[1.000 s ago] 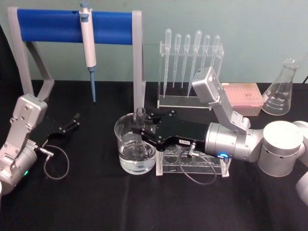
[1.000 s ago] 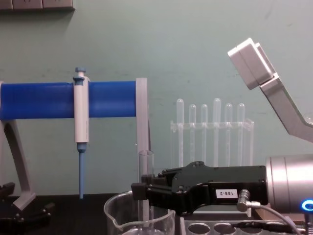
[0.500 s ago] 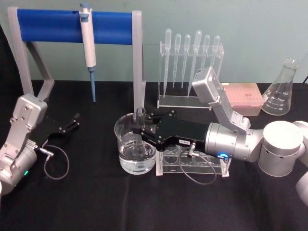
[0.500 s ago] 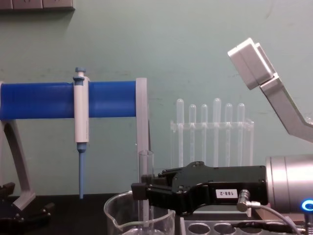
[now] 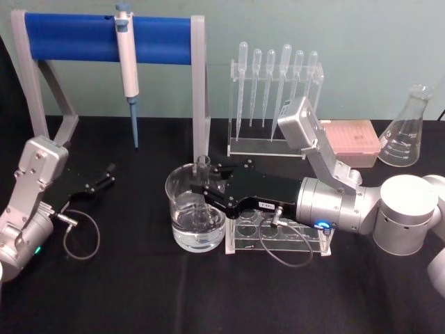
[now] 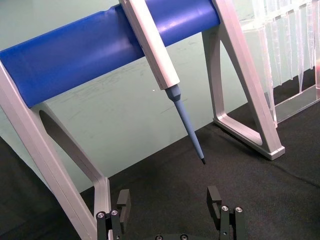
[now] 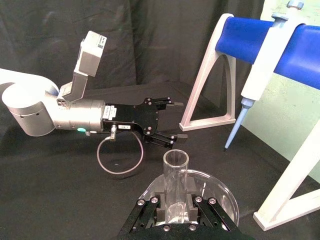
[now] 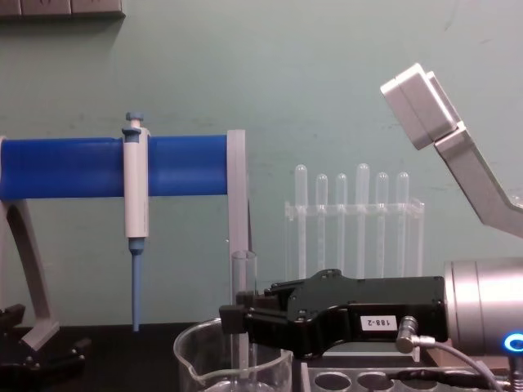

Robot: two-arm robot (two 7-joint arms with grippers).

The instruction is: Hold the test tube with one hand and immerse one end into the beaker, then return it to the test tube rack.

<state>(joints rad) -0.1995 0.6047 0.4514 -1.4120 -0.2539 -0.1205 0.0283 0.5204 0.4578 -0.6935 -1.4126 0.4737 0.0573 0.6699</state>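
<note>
No change noted against the frames from a second earlier: right gripper (image 5: 204,189) remains clamped on the test tube (image 5: 202,165). The tube is upright, its lower end inside the beaker (image 5: 178,186) and reaching the clear liquid, its open rim standing above the beaker's rim. Right arm comes in from the beaker's right, over the clear test tube rack (image 5: 245,228), which sits just beside the beaker on that side. Left gripper (image 6: 169,202) parked well to the beaker's left, jaws apart and holding nothing; pipettor (image 5: 126,62) hangs on the blue stand (image 5: 76,31) behind the beaker.
</note>
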